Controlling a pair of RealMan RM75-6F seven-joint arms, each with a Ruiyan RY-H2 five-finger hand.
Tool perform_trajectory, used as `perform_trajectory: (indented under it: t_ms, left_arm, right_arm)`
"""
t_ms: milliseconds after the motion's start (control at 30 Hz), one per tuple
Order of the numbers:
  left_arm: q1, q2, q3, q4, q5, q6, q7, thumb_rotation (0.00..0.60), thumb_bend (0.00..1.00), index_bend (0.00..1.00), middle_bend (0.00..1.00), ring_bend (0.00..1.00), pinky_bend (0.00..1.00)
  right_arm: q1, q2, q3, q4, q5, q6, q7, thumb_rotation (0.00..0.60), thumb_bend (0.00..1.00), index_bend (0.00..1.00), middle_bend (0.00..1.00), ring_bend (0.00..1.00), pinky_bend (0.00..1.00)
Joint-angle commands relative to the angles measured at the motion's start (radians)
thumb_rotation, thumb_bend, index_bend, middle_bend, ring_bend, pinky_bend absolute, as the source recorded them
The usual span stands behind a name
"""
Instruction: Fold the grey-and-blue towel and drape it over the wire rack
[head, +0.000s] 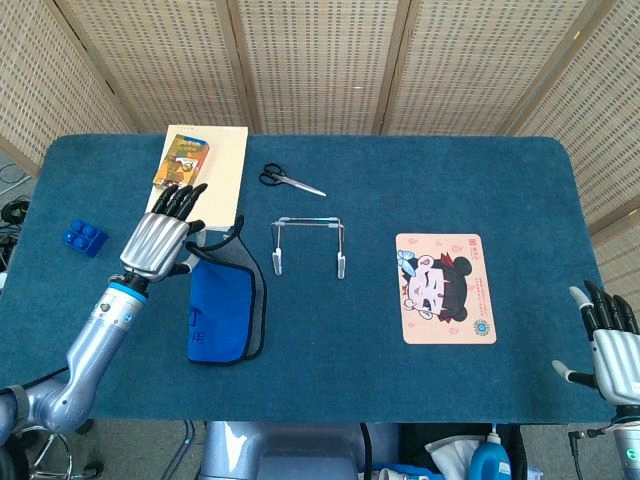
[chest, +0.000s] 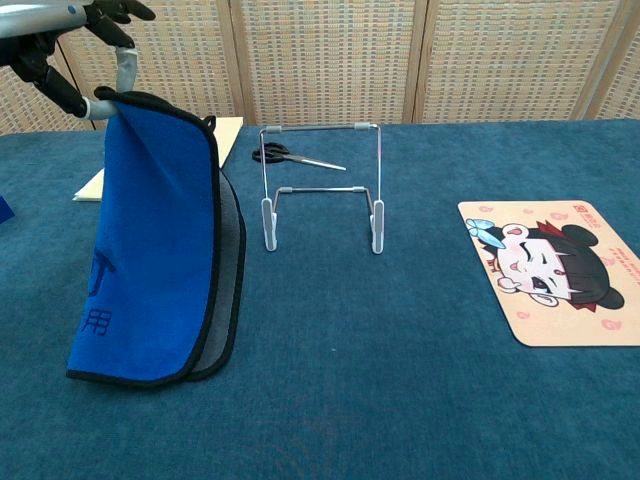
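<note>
My left hand holds the folded grey-and-blue towel by its top edge, raised high above the table. The towel hangs straight down, blue side facing me, grey layer behind, black trim around it; its lower edge is at or just above the cloth. The wire rack stands upright to the right of the towel, apart from it and bare. My right hand sits at the table's near right corner, fingers apart, holding nothing; the chest view does not show it.
A cartoon mouse pad lies right of the rack. Black scissors lie behind the rack. A small box rests on a cream folder at the back left. A blue brick sits near the left edge.
</note>
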Motion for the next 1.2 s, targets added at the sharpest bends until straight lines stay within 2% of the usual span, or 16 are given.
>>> perform_trajectory:
  t_ms: [33, 467, 900, 1000, 1200]
  left_arm:
    - [0.007, 0.059, -0.016, -0.083, -0.002, 0.034, 0.033, 0.600, 0.46, 0.96, 0.00, 0.00, 0.00]
    - [0.016, 0.160, -0.033, -0.223, 0.009, 0.065, 0.028, 0.600, 0.46, 0.96, 0.00, 0.00, 0.00]
    - [-0.014, 0.220, -0.033, -0.320, 0.157, 0.025, -0.006, 0.600, 0.46, 0.96, 0.00, 0.00, 0.00]
    - [-0.035, 0.210, -0.044, -0.329, 0.141, 0.015, 0.003, 0.600, 0.46, 0.96, 0.00, 0.00, 0.00]
    - [-0.116, 0.138, -0.093, -0.345, 0.002, 0.007, 0.056, 0.600, 0.46, 0.96, 0.00, 0.00, 0.00]
  right_arm:
    - [-0.002, 0.005, 0.000, -0.002, -0.005, 0.004, 0.009, 0.600, 0.00, 0.00, 0.00, 0.00, 0.00]
    - [-0.007, 0.018, -0.002, -0.007, -0.014, 0.011, 0.037, 0.600, 0.00, 0.00, 0.00, 0.00, 0.00]
    - [-0.009, 0.024, -0.001, -0.007, -0.018, 0.014, 0.053, 0.600, 0.00, 0.00, 0.00, 0.00, 0.00]
    - [-0.008, 0.023, -0.002, -0.007, -0.017, 0.012, 0.053, 0.600, 0.00, 0.00, 0.00, 0.00, 0.00]
    - [-0.008, 0.025, 0.002, -0.004, -0.011, 0.010, 0.058, 0.600, 0.00, 0.00, 0.00, 0.00, 0.00]
